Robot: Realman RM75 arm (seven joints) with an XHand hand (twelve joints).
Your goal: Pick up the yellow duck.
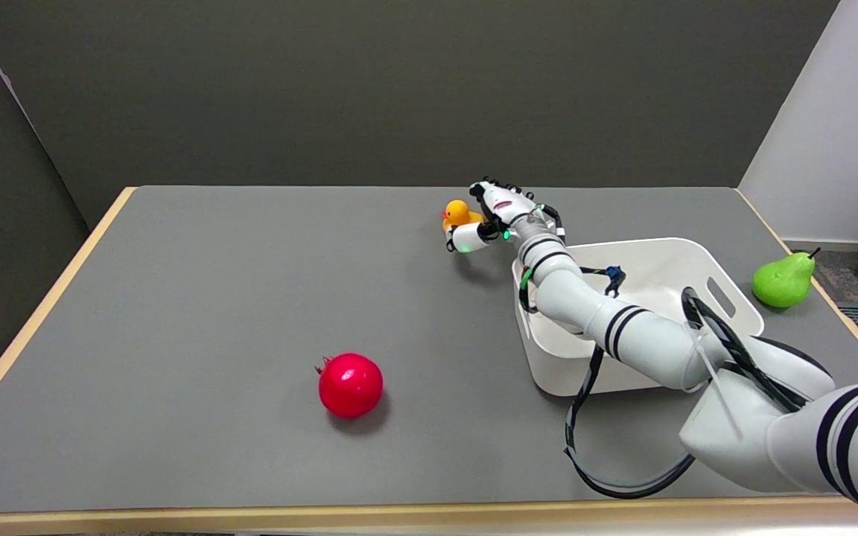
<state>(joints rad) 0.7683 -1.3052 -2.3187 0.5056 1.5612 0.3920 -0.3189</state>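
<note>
The yellow duck (457, 213), small with an orange beak, is at the far middle of the grey table (213, 298). My right hand (494, 214) reaches in from the right and holds it. The thumb (466, 238) curls under the duck's near side and the other fingers (490, 190) close around its far right side. Only the duck's head and left flank show; the hand hides the rest. A shadow on the table just below the hand suggests that the hand is slightly off the surface.
A white plastic bin (727, 298) stands right of the hand, under my forearm. A green pear (783, 280) lies near the table's right edge. A red pomegranate (350, 384) sits at the near middle. Black cables loop from the arm at the near right.
</note>
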